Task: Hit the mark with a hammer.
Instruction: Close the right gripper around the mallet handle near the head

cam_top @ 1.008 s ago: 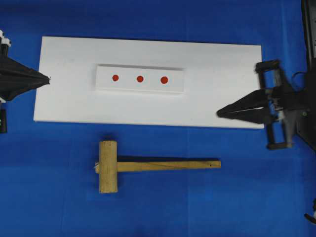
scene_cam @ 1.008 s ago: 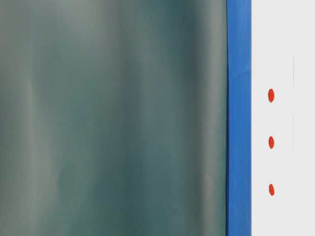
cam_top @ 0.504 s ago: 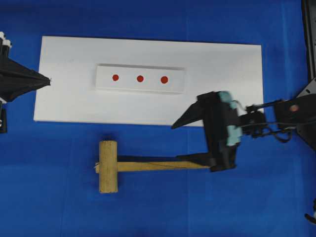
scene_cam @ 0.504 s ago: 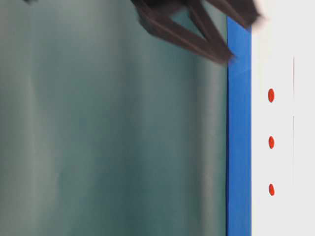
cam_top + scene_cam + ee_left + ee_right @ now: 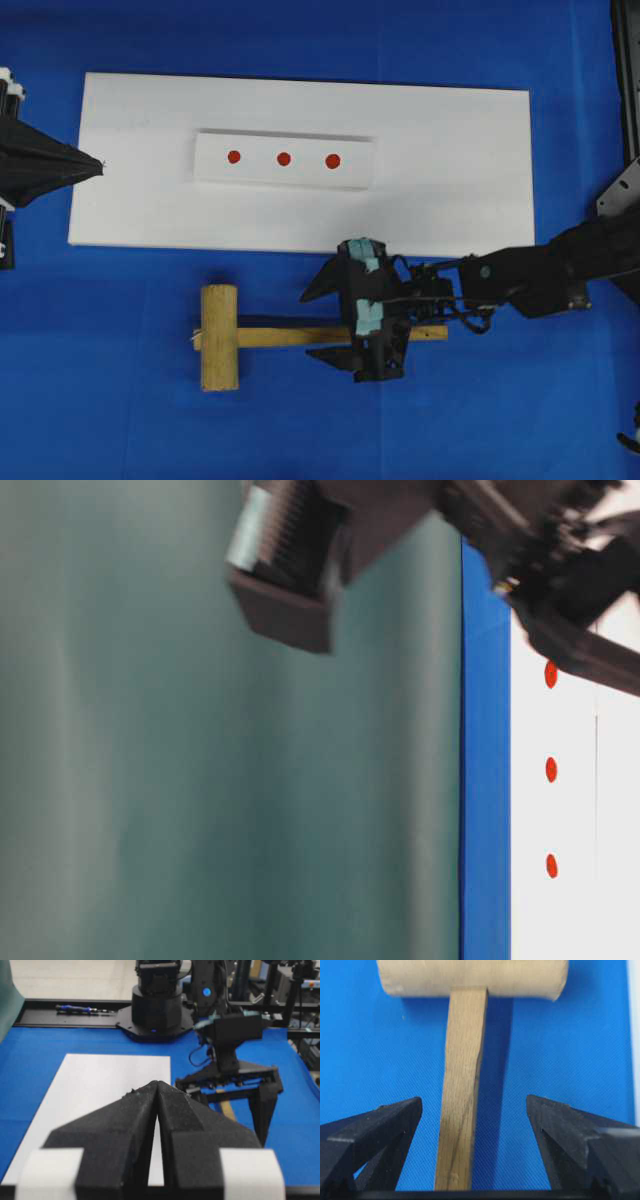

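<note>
Overhead view: right gripper (image 5: 322, 325) now spread astride hammer (image 5: 235, 337) handle — swung in from 3 o'clock, grasp imminent; left gripper (image 5: 98, 164) pressed together

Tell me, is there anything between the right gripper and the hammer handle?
Nothing visible. The right gripper is open, with one finger on each side of the hammer handle, and only bare blue cloth shows in the gaps. It does not touch the handle yet.
</note>
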